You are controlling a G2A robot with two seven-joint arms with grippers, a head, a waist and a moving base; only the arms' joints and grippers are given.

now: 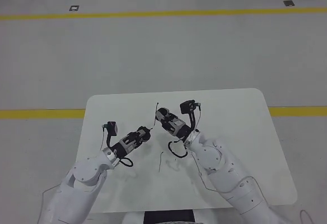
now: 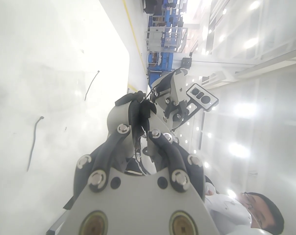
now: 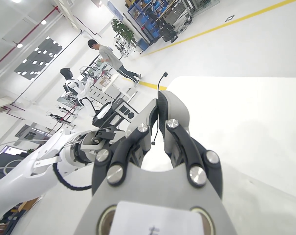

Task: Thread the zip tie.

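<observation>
The fingers of the right gripper (image 3: 158, 98) gripped an upright black zip tie (image 3: 159, 84) above the worktop (image 3: 236, 103), while those of the left gripper (image 2: 140, 101) were pressed together just beside it.

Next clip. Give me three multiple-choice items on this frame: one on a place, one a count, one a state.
1. Where do the spare zip ties lie?
A. on the table
B. on the floor
C. in a box

2. How many spare zip ties show in the left wrist view?
A. none
B. two
C. five

3. The right hand is:
A. wide open
B. shut on a black zip tie
C. lying flat on the table

Answers:
1 A: both rest on the white top.
2 B: one lies nearer that camera, one farther.
3 B: its fingers pinch the strap, and the head sticks out past them.
</observation>
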